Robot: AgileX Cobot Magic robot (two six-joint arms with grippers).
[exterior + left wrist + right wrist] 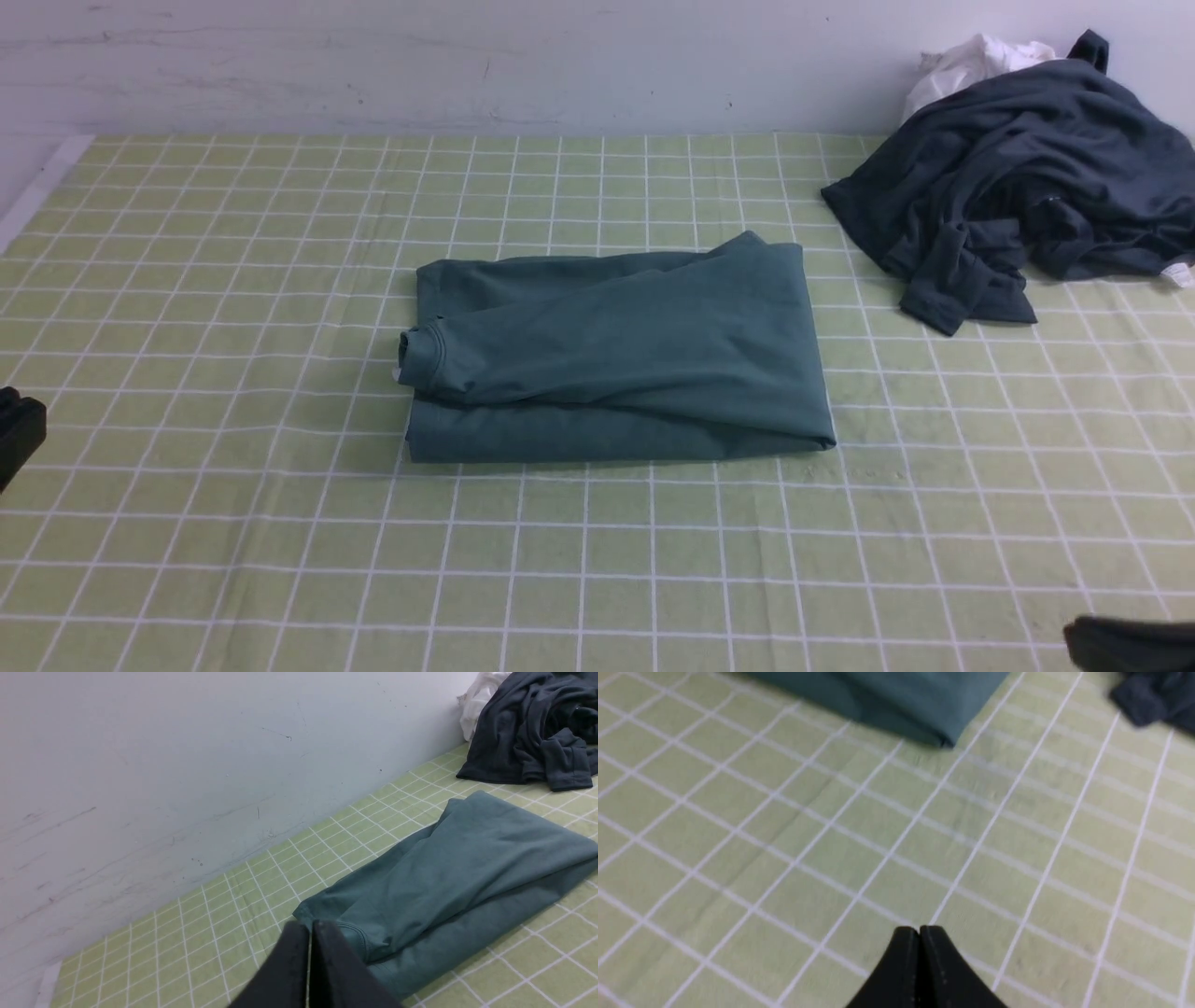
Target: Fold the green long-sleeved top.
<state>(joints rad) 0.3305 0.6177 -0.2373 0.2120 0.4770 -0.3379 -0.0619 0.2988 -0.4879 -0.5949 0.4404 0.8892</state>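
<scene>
The green top [616, 355] lies folded into a compact rectangle at the centre of the front view, on a table [233, 523] covered in a pale green cloth with a white grid. A ribbed cuff [422, 358] rests on the fold's left edge, with a sleeve laid across the upper layer. In the upper right of the frame, a crumpled dark grey garment [1018, 187] sits against the white wall [467, 65], with a white cloth [971, 63] bunched behind it. The left gripper [310, 933] shows only as a dark block at the frame's left edge in the front view; its wrist view has the jaws clenched together on nothing, high above the table. The right gripper [919, 933] barely enters the lower right corner of the front view; its blurred wrist view shows the jaws pressed shut and empty above bare cloth, apart from the top's near corner.
</scene>
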